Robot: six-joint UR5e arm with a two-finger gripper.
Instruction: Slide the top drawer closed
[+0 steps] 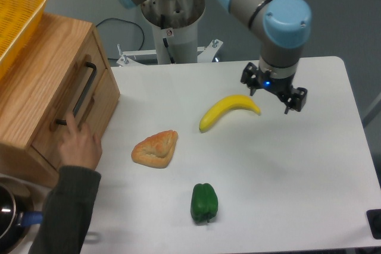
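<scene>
One arm hangs over the white table [297,165] in your view, and its gripper [274,93] hovers above the far right part of the tabletop, just beside the right tip of the banana [229,110]. You can see its two dark fingers spread apart with nothing between them, so it is released and grasping nothing.

Look to the left edge for the top drawer [77,96]: it sits in the light-wood cabinet [36,81] at the table's left end, its flat front panel facing the table and carrying a long black bar handle [83,90]. The drawer front sits flush with the cabinet body. You also have a person's hand [78,142], in a dark sleeve, reaching in from the lower left with a finger at the lower end of the handle.

On the tabletop, well apart from the drawer, you see a croissant [156,148] near the middle and a green bell pepper [204,203] nearer the front edge. A yellow mesh basket [16,16] rests on top of the cabinet, and a dark pot [11,221] shows at the lower left corner.
</scene>
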